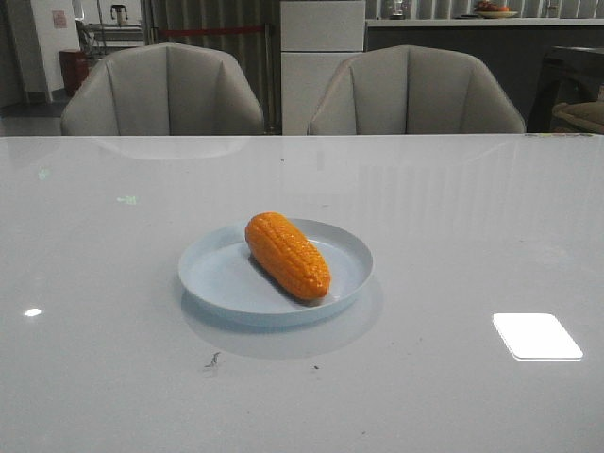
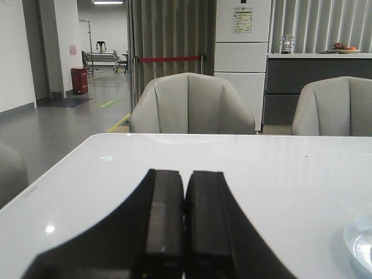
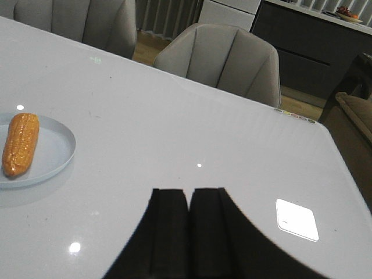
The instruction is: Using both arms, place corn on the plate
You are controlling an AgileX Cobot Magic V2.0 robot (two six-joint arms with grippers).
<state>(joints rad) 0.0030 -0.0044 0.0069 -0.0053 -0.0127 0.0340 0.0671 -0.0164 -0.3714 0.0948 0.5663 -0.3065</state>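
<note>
The orange corn [image 1: 287,255] lies on its side in the pale-blue plate [image 1: 217,278] at the middle of the white table, its narrow end toward the front right. The corn [image 3: 20,144] and plate [image 3: 58,148] also show in the right wrist view. A sliver of the plate's rim [image 2: 359,241] shows in the left wrist view. My left gripper [image 2: 185,174] is shut and empty above the table, left of the plate. My right gripper [image 3: 189,193] is shut and empty, well right of the plate. Neither gripper shows in the front view.
Two grey chairs [image 1: 165,90] [image 1: 415,92] stand behind the table's far edge. A white rectangular patch [image 1: 536,336] lies on the table at the front right. A small dark mark [image 1: 213,360] sits in front of the plate.
</note>
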